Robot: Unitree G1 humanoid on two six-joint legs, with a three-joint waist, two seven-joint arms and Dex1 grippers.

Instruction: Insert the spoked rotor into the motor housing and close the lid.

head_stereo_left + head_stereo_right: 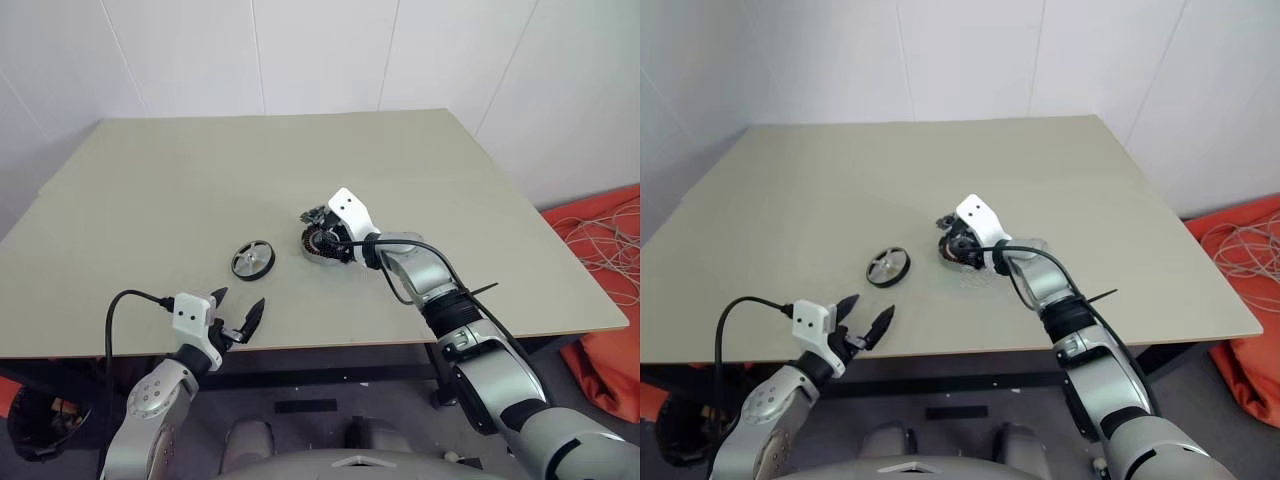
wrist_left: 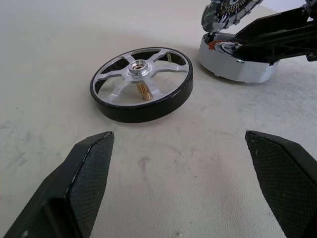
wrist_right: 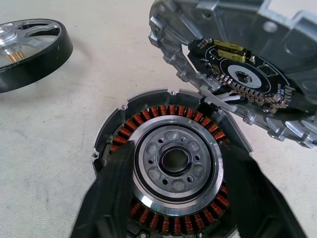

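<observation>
Lying flat on the worktop [image 1: 150, 200], the spoked rotor [image 1: 253, 259] sat just ahead of the left gripper [image 1: 239, 315], whose fingers stood wide apart and empty. Beyond the rotor, the motor housing [image 1: 322, 243] rested beside it, not touching, with the right gripper [image 1: 333, 243] straddling it; in the right wrist view its fingers flanked the copper windings, spread to either side with no clear grip on the rim. The lid [image 3: 237, 74] stood tilted open on the housing's far side, circuit face toward the stator, apparently joined by short wires.

Judgement: the right gripper's hold on the motor housing is the step in hand. Then close on the rotor's black rim squarely, lift level, and lower the hub shaft straight into the centre bore; magnetic pull may snatch it sideways. The lid must stay clear of the opening.

No legible brand, label or writing seen.
</observation>
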